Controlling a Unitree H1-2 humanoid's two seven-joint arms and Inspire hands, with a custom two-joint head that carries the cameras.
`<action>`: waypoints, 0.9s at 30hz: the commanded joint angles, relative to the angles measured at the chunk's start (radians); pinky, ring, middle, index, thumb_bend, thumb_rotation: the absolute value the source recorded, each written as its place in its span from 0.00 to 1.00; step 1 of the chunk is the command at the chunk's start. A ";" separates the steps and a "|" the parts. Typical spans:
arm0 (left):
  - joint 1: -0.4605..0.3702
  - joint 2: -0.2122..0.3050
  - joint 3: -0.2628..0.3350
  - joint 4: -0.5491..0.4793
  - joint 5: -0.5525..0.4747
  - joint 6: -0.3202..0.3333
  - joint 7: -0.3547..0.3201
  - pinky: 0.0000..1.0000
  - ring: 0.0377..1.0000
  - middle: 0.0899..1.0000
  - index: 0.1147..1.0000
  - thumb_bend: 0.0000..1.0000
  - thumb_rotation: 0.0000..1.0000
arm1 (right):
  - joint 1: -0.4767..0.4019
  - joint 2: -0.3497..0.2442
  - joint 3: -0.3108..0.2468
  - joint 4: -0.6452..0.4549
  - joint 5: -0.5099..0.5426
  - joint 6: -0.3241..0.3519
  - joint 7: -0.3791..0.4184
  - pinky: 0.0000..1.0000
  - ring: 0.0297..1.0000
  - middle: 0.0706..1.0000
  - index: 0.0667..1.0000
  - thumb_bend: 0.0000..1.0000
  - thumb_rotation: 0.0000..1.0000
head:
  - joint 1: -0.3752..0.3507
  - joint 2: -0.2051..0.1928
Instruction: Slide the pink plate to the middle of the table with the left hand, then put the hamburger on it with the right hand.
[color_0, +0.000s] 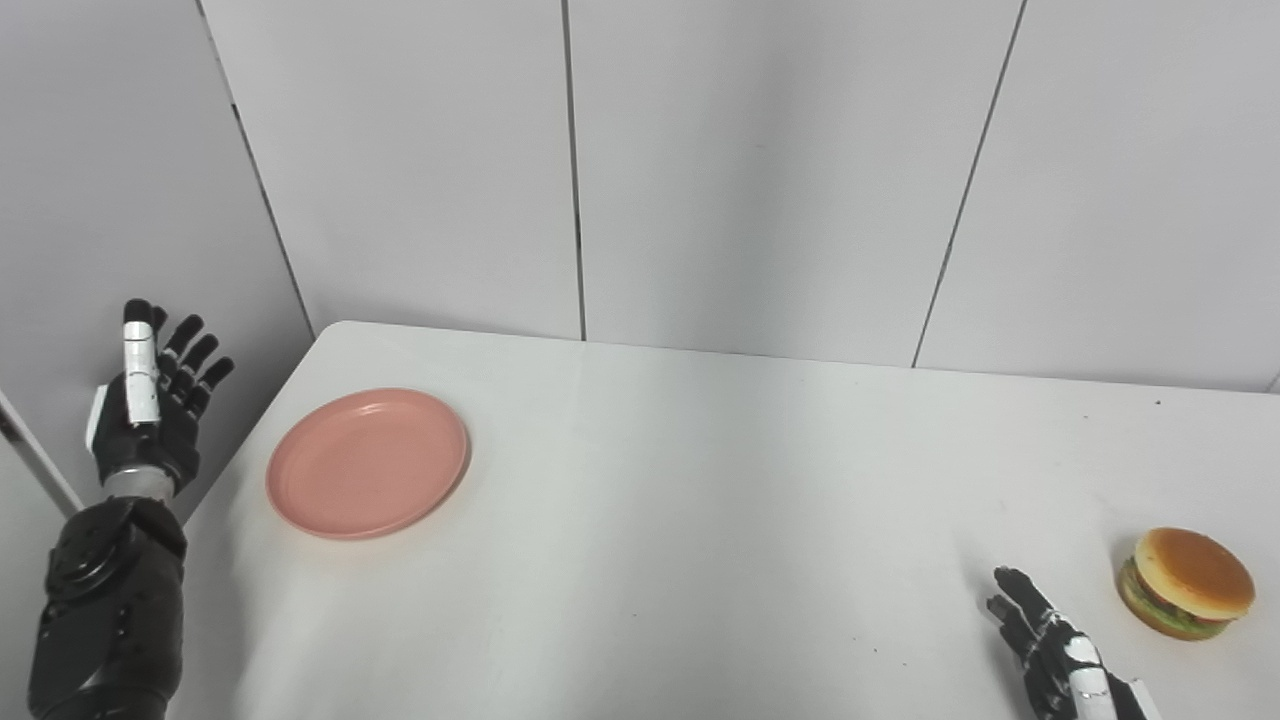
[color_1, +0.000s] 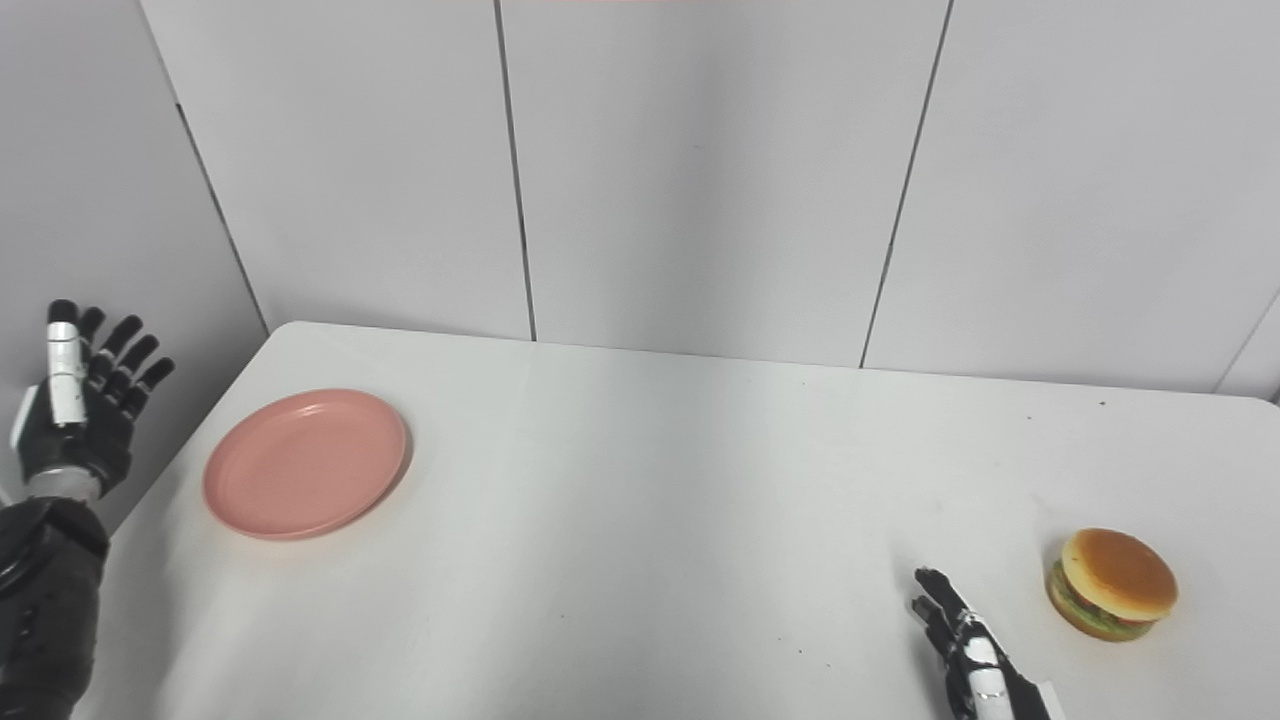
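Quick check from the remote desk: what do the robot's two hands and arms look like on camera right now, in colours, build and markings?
Both hands are black and jointed, with white plates. The left hand has a white strip along one digit, a white side panel, a silver-grey wrist ring and a bulky black forearm with round joint housings. The right hand shows black fingers with white panels behind them; its arm is out of frame. No cables or lettering are discernible.

Bottom and side edges are cutting off both arms and part of the table.

The right hand (color_0: 1055, 650) is showing only its fingers and part of its back at the near edge, the wrist and arm lying out of frame. The left hand (color_0: 150, 405) is standing whole, but its arm is running off the near left corner. The table (color_1: 640, 520) is being cropped at its near side and right end. The hamburger (color_1: 1115, 585) filling is looking too small to make out.
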 joint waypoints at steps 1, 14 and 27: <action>-0.046 0.024 0.006 0.003 -0.021 -0.007 -0.014 0.90 0.93 0.93 0.98 0.87 0.84 | 0.016 -0.010 -0.002 -0.020 0.001 0.038 0.005 1.00 0.93 0.95 0.86 0.77 1.00 | -0.002 0.004; -0.017 -0.026 -0.025 0.065 -0.011 -0.017 -0.019 0.88 0.91 0.89 0.96 0.87 0.81 | 0.018 -0.011 0.003 -0.040 0.001 0.056 0.007 1.00 0.92 0.93 0.84 0.77 0.99 | -0.013 0.012; -0.020 -0.052 -0.112 0.074 0.023 -0.022 -0.040 0.85 0.90 0.89 0.92 0.90 0.77 | 0.019 -0.006 0.012 -0.063 -0.008 0.084 0.002 0.99 0.90 0.92 0.83 0.78 0.98 | -0.026 0.020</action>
